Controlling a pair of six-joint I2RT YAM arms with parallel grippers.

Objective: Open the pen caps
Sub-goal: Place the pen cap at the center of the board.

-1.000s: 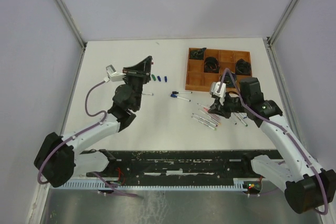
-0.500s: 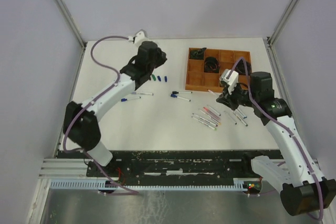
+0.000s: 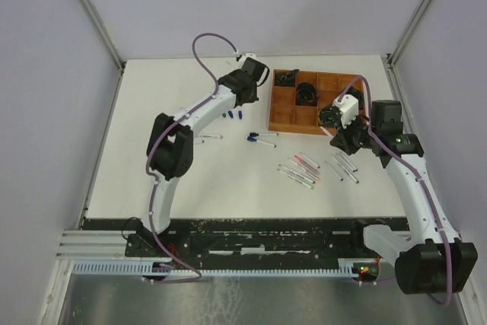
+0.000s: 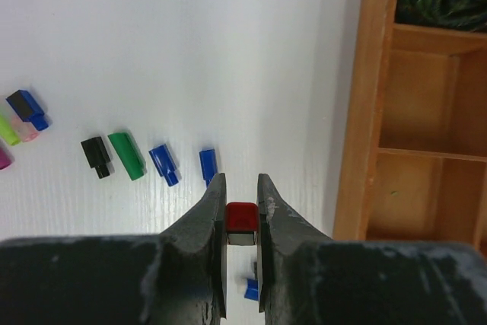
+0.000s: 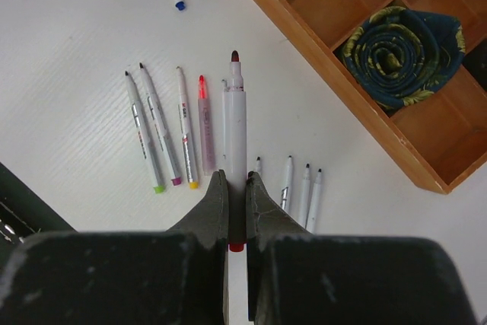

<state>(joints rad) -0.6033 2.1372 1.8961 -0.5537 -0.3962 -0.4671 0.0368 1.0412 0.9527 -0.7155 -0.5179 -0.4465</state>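
In the left wrist view my left gripper (image 4: 241,180) is shut on a small red pen cap (image 4: 241,218) and holds it above the table. It is just right of a row of loose caps: black (image 4: 97,157), green (image 4: 126,155) and two blue (image 4: 163,164). In the top view the left gripper (image 3: 255,74) is by the tray's far left corner. My right gripper (image 5: 237,175) is shut on an uncapped red-tipped pen (image 5: 237,112), held above rows of uncapped pens (image 5: 185,127). In the top view the right gripper (image 3: 340,136) is near the tray's front edge.
The brown compartment tray (image 3: 281,112) stands at the back right and holds dark rolled items (image 5: 399,51). Its wooden wall (image 4: 377,97) is close on the right of the left gripper. More pens (image 3: 262,141) lie mid-table, and several caps (image 3: 231,114) lie left of the tray.
The left arm came down and to the right, near the tray's corner. The right gripper moved back and right toward the tray, carrying the pen.
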